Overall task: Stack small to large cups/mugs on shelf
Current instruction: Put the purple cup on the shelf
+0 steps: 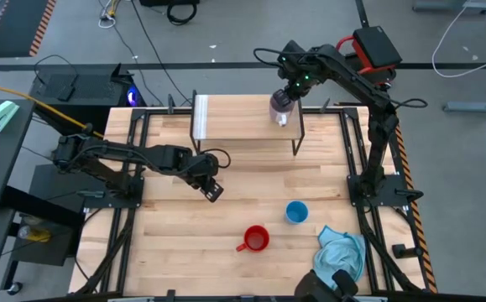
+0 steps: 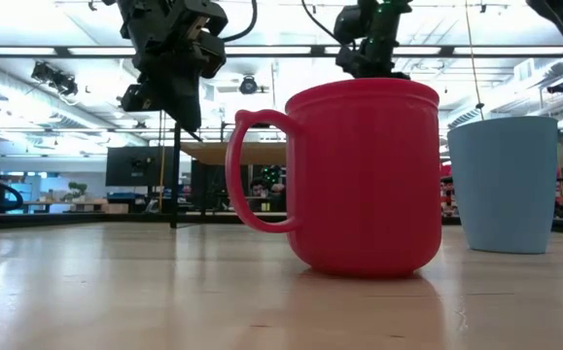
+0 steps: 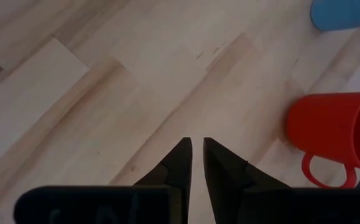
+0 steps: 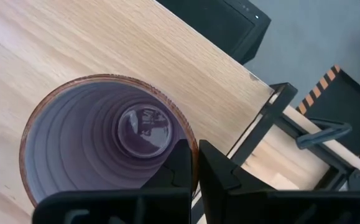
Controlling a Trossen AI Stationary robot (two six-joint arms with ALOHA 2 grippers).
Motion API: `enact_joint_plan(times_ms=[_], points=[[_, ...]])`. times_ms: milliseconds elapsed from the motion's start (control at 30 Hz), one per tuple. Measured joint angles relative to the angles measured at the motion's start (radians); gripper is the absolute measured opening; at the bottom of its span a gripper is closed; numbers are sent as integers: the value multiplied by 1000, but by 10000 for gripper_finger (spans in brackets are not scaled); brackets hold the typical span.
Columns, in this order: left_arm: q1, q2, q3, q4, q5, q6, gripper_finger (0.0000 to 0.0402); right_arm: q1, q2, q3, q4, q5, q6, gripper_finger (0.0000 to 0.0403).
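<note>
The translucent purple-grey mug (image 1: 281, 109) is over the right part of the light-wood shelf (image 1: 243, 126), whose white strip (image 1: 201, 116) is at its left end. My right gripper (image 1: 283, 101) is shut on the mug's rim from above. Whether the mug's base touches the shelf top, I cannot tell. The red mug (image 1: 256, 239) with its handle toward the table's left stands upright near the near edge, and the light blue cup (image 1: 296, 212) stands upright to its right and farther back. My left gripper (image 1: 211, 189) hangs shut over bare tabletop, left of and beyond the red mug (image 3: 338, 127). My right gripper holds the purple-grey mug by its rim (image 4: 191, 144), one finger (image 4: 173, 168) inside the mug and the other (image 4: 220, 171) outside. The fingers come from above, pointing down. The mug is upright with its open mouth up.
A crumpled light blue cloth (image 1: 343, 252) lies at the table's near right corner. Black clamps and rails (image 1: 356, 159) run along the table's sides. Bare tabletop (image 1: 251, 180) lies between the shelf and the two cups.
</note>
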Motion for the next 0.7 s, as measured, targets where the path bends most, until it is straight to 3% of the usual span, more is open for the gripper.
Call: enact_joint_plan(times_ms=[533, 700], points=[[0, 0, 0, 0, 0, 3, 47, 7, 0, -5, 8, -2, 42, 12], [0, 0, 0, 0, 0, 3, 43, 6, 0, -6, 4, -5, 46, 37]])
